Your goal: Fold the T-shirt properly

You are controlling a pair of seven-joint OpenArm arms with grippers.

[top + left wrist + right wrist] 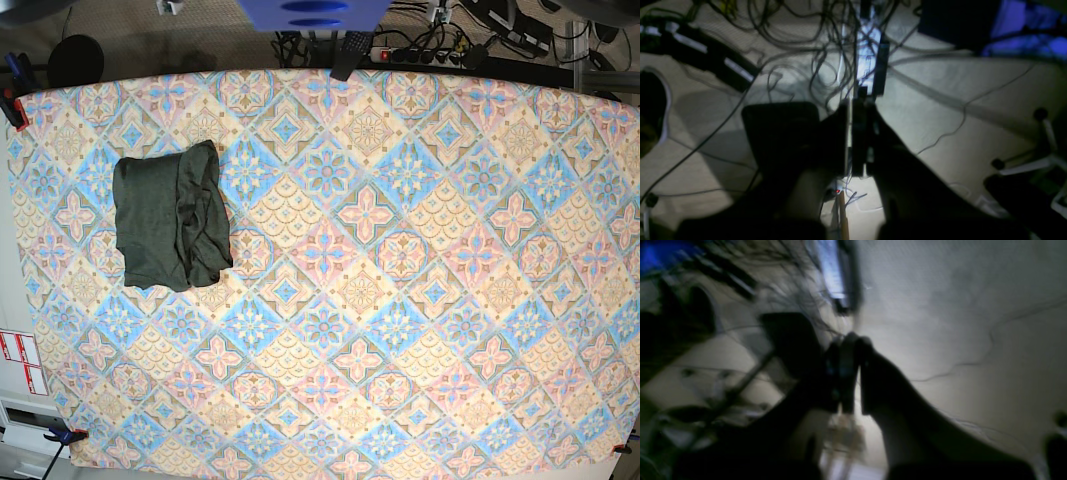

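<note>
No writing can be read anywhere. The white stickers [20, 362] with red marks at the left edge of the base view are too small to make out.

The shirt [170, 216] lies on the cloth [400, 300], a big cover with blue, pink and tan tile flowers that hides the whole table. The shirt sits near the far left part of the cloth. It is folded into a small dark green bundle. Its left half is flat and smooth. Its right half is bunched in soft folds. Nothing touches it, and nothing else lies on the cloth.

Red clamps [14, 107] hold the cloth at the left corners. Past the far edge are a power strip [420, 52], black wires and a blue shape [312, 13].

The tips of both grippers show at the top edge of the base view. Both wrist cameras look at the floor [973, 100], not the table.

The left gripper [860, 140] is dark, and its jaws are pressed together with nothing between them. Around it lie many tangled wires [800, 43], a bright strip [868, 53], a black box [780, 133] and a chair base [1040, 156].

The right wrist view is blurry. The right gripper [848, 373] also looks closed tight, and it holds nothing. Beside it is pale floor with a thin wire [973, 363].
</note>
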